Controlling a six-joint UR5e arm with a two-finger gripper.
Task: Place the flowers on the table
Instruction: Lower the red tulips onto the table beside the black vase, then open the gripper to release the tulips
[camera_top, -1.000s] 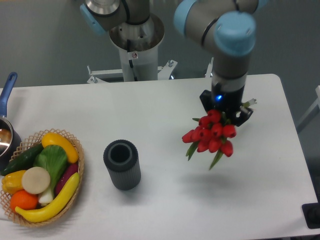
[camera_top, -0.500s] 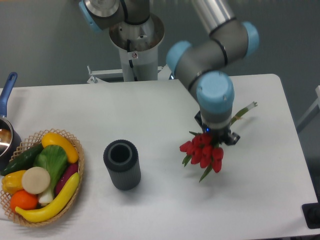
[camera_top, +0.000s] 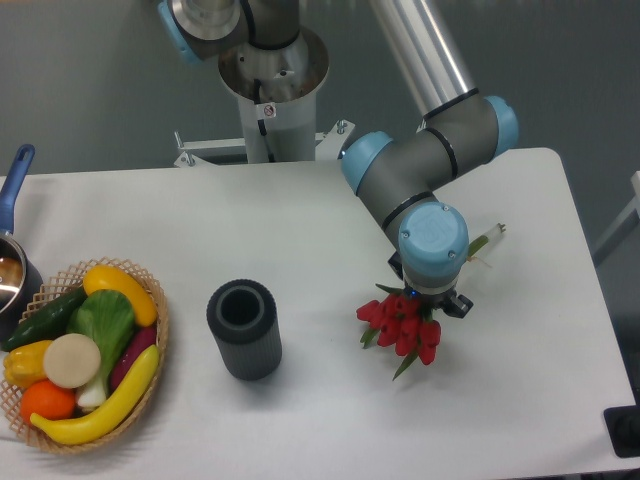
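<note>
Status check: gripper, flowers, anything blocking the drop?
Gripper shut on flowers, low over the table. Buds at or near the surface, contact unclear. Vase stands clear to the side; nothing under the bunch.

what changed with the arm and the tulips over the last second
The hand has come down toward the table, carrying the flowers lower and a little left in the picture; the arm's elbow has swung in above them. The flowers are still held, not let go; whether they touch the table is unclear. The vase, vegetable basket and pot stayed put.
</note>
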